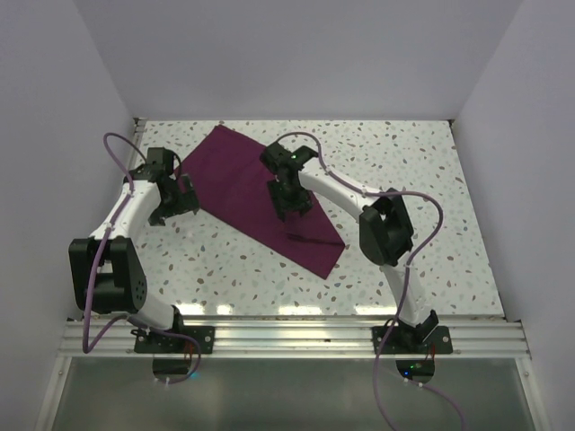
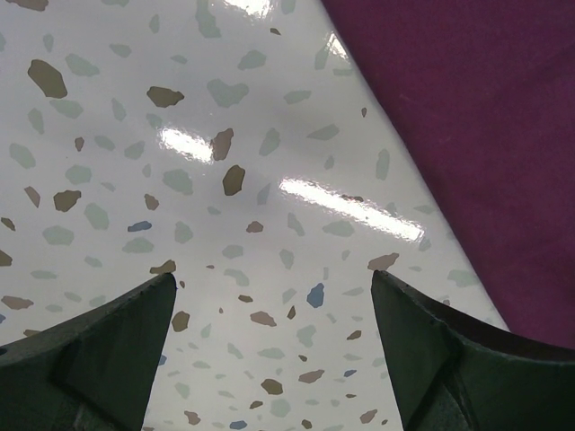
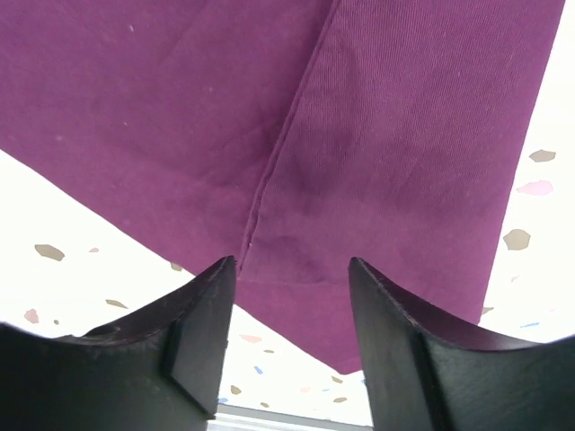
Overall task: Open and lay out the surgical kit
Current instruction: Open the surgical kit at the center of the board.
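The surgical kit shows as a dark purple cloth wrap (image 1: 238, 184) lying flat and slanted across the speckled table, from the far left toward the near centre. My right gripper (image 1: 292, 205) hovers over the cloth's middle. Its jaws stand apart with nothing between them (image 3: 292, 265), above a fold line (image 3: 278, 153) running along the cloth (image 3: 386, 135). My left gripper (image 1: 175, 199) is just off the wrap's left edge, open (image 2: 274, 287) over bare tabletop, with the cloth (image 2: 467, 117) to its right. What lies inside the wrap is hidden.
White walls close in the speckled table (image 1: 404, 171) at the back and both sides. An aluminium rail (image 1: 287, 339) runs along the near edge by the arm bases. Purple cables (image 1: 112, 144) loop off both arms.
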Motion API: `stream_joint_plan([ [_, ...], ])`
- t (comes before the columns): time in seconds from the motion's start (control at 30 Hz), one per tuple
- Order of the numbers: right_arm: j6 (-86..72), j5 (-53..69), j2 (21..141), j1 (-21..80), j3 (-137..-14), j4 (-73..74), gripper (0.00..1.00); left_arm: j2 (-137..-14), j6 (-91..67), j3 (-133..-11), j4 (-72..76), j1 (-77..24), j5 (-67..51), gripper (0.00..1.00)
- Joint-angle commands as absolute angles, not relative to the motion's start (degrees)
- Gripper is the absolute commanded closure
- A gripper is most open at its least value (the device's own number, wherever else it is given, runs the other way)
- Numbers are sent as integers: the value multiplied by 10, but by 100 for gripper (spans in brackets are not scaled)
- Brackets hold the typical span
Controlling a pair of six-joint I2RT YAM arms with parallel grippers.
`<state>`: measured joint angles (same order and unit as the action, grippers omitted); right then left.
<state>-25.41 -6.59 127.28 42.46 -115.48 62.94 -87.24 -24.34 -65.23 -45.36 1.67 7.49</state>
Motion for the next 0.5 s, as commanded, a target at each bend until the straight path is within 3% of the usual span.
stream_joint_plan([
  [0.0,-234,-82,1281,434,-1161,655,44,-863,-239,-650,-431,12,76,7],
  [0.1,-236,-78,1290,437,-1158,661,48,-864,-239,-650,-432,13,75,6],
  [0.47,-230,-76,1311,459,-1172,681,48,-859,-235,-643,-429,12,79,6],
])
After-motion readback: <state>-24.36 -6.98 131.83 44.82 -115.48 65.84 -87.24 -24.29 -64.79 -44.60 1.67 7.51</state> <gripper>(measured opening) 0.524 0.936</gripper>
